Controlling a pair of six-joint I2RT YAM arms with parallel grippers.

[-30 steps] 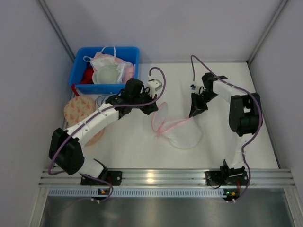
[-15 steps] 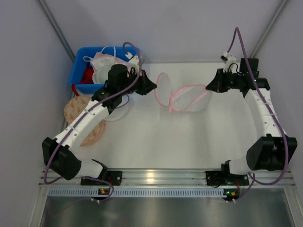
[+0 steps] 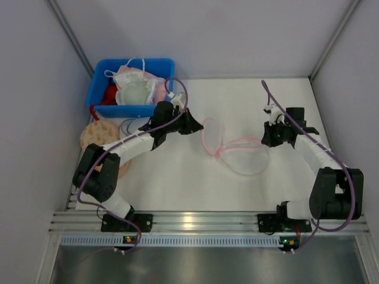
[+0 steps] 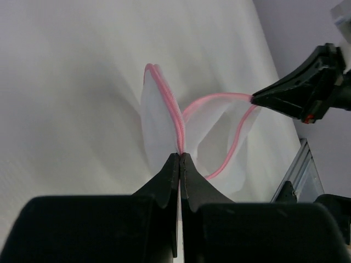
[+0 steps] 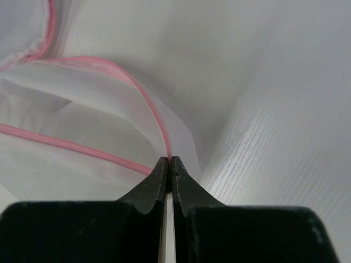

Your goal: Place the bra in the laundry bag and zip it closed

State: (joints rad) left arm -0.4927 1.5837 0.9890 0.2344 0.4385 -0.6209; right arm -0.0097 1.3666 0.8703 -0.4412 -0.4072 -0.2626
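From above, the laundry bag (image 3: 240, 157) lies centre-right on the table (image 3: 177, 177), between the left gripper (image 3: 199, 126) and the right gripper (image 3: 265, 142); the left wrist view shows its jaws clamped on the bag's pink rim mid-frame, and the right wrist view shows the same.

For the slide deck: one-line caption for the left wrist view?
Left gripper shut on the pink rim of the laundry bag, right gripper holding the opposite rim.
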